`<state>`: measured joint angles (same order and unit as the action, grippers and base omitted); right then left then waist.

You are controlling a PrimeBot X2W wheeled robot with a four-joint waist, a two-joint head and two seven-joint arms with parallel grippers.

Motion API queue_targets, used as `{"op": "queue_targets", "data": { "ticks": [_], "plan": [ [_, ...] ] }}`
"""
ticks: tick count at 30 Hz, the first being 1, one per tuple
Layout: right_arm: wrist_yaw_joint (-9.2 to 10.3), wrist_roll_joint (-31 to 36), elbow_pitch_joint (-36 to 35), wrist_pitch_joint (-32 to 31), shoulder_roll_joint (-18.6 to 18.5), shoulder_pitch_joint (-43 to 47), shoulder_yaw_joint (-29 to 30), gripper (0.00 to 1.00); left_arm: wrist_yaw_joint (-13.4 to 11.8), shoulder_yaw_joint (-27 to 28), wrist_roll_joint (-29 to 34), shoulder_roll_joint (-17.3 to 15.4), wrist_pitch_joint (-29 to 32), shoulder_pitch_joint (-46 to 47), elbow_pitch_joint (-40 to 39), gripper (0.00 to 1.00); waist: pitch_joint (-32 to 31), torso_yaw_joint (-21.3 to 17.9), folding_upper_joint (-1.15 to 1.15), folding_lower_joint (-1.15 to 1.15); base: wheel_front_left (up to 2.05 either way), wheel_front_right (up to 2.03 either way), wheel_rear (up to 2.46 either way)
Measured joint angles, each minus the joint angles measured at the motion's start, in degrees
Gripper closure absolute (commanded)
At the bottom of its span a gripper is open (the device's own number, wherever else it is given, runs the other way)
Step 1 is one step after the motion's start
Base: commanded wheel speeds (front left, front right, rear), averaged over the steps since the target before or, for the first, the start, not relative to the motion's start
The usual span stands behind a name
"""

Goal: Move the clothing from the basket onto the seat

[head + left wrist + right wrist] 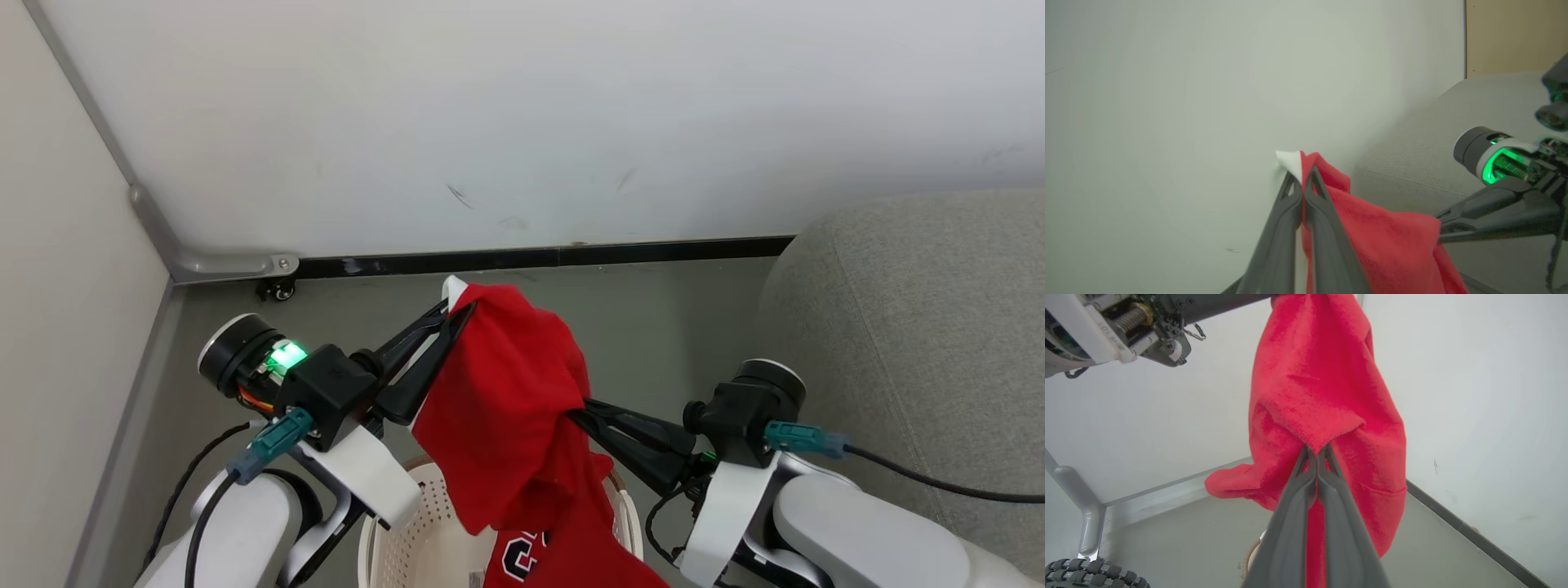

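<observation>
Between left hand (457, 314) and right hand (1316, 453), clothing (498, 400)

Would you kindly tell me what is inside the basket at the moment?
The basket shows bare perforated wall and floor on its left side. Red clothing with a black number covers its right side; whether it rests inside or hangs from above, and what lies beneath, is hidden.
</observation>
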<state>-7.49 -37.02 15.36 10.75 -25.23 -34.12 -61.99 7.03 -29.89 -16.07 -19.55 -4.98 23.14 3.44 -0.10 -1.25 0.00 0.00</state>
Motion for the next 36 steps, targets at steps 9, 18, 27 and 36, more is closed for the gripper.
{"op": "queue_targets", "data": {
  "ticks": [9, 18, 27, 36],
  "plan": [
    [0.0, -2.42, 0.27, 1.36, -0.64, 0.06, 4.28, 1.0, -0.46, 0.22, -1.64, 0.29, -0.49, -2.24, 1.76, 1.0, -0.02, -1.63, 0.0, 0.0, 0.0, 0.0, 0.0],
    [0.0, -2.9, 1.77, 2.12, -1.11, 0.08, 7.2, 1.0, -0.19, -1.48, -4.57, 0.65, -1.67, -3.27, 1.8, 0.0, -0.45, -2.42, 0.0, 0.0, 0.0, 0.0, 0.0],
    [0.0, -3.34, 2.77, 2.61, -2.21, 0.08, 10.55, 1.0, 0.11, -3.63, -7.17, -1.05, -1.66, -5.36, 1.94, 0.0, -1.13, -2.56, 0.0, 0.0, 0.0, 0.0, 0.0],
    [0.0, -3.34, 3.37, 2.94, -4.0, 1.56, 13.89, 1.0, 0.12, -5.91, -8.51, -2.36, -2.36, -5.5, 1.01, 0.0, -1.46, -3.55, 0.0, 0.0, 0.0, 0.0, 0.0]
  ]
}}
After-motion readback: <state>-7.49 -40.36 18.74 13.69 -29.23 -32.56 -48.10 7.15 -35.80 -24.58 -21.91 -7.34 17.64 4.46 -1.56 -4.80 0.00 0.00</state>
